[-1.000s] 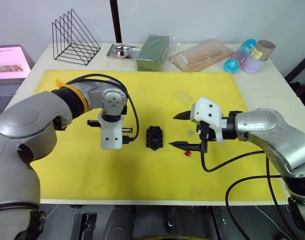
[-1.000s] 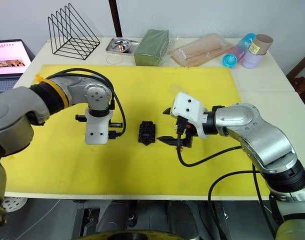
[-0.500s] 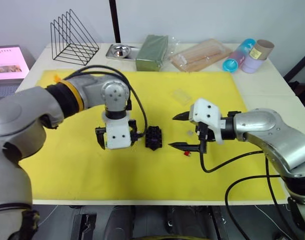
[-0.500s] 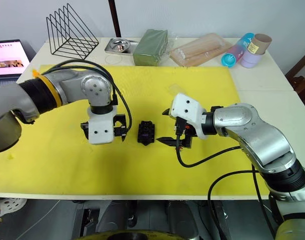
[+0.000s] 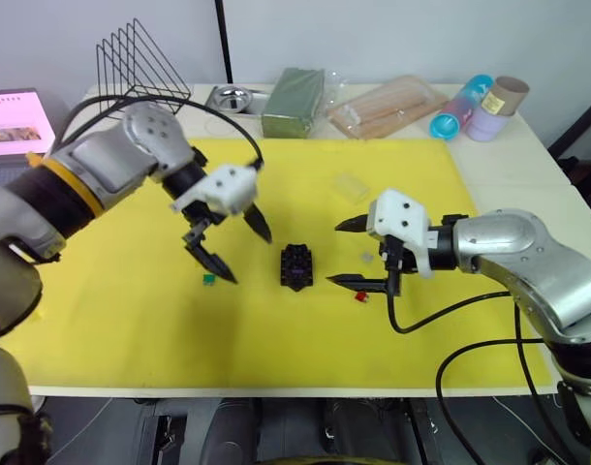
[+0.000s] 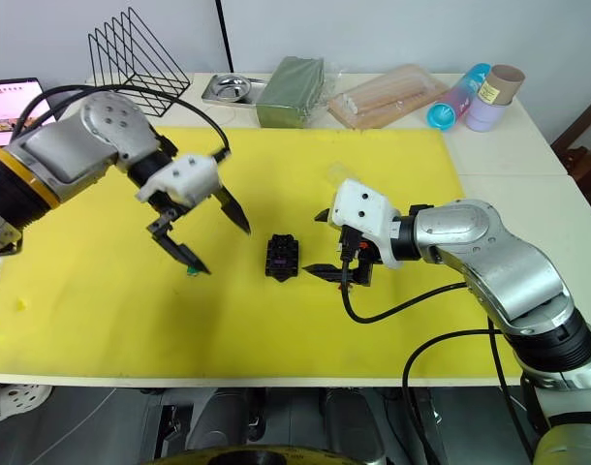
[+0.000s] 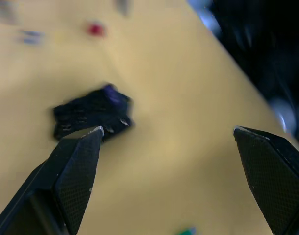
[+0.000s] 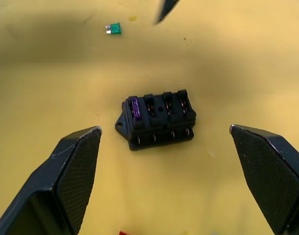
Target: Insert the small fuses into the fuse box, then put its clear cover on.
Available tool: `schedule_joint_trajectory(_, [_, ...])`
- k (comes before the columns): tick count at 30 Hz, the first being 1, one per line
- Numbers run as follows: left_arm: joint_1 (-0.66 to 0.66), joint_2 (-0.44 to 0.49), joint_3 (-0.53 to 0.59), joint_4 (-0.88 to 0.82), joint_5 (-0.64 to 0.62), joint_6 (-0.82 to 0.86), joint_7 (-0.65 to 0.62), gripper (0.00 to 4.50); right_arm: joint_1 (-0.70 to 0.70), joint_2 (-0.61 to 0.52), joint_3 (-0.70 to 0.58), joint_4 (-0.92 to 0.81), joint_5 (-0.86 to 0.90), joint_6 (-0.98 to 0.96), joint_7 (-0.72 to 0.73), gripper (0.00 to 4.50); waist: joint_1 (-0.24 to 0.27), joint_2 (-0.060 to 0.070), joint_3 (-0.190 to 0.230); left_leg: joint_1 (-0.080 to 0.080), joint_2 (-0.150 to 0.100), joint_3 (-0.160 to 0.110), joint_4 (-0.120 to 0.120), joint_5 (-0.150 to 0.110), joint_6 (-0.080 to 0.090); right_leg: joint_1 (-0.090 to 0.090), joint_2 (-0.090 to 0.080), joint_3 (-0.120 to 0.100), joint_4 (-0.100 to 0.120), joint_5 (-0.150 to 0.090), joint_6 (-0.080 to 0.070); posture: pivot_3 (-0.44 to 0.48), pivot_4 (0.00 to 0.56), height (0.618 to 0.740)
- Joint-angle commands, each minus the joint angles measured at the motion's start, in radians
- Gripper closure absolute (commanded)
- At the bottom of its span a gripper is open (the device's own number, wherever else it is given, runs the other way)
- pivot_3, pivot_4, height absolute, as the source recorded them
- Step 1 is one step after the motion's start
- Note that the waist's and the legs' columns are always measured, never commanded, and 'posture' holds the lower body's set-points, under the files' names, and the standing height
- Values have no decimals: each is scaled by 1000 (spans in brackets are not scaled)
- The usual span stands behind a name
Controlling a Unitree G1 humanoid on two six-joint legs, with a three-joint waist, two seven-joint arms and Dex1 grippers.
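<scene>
Though faint and glassy against the yellow mat point(image 5: 131, 320), just made out above centre of the left eye view: clear cover point(image 5: 354, 187), edges hard to trace. Barely visible beside the right gripper's white housing: pale grey fuse point(image 5: 368, 258), a mere speck. Cut off at the bottom edge of the right wrist view: red fuse point(image 8: 123, 233); clearer in the left eye view, just below the lower right finger. Blurred throughout the left wrist view, with only shapes legible.

Spread wide, holding nothing: left gripper point(image 5: 239, 252), raised over the mat left of centre, fingers point(image 5: 218, 263) pointing down and toward the fuse box point(image 5: 297, 266), green fuse point(image 5: 208, 279) lying beside the lower fingertip. Likewise parted wide and empty: right gripper point(image 5: 344, 253), right of centre, slanting down, aimed leftward at the box, not touching it.

At mid-frame on the mat over the counter point(image 5: 509, 155): fuse box, purple fuse point(image 8: 135, 108) seated in one end slot, other slots unfilled.
</scene>
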Motion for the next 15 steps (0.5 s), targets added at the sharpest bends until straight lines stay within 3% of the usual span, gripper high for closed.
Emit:
schedule_joint_trajectory(1, [60,-8,226,8,-16,170,21,31,-2,1,-38,-19,3,-15,-6,0,-1,0,0,0,0,0,0,0,0,0,0,0,0,0,0,0,150,740])
schedule_joint_trajectory(9, [480,176,689,-130,-113,589,232,31,-1,22,-29,-6,-11,-52,-10,0,-30,0,0,1,1,-3,-3,0,0,-1,1,1,1,-1,-1,0,150,740])
schedule_joint_trajectory(15, [741,208,886,-139,-121,779,266,31,-19,54,-15,-5,-8,-68,-6,0,-21,0,0,1,1,-1,-2,0,0,-1,-1,0,2,-1,-1,0,150,740])
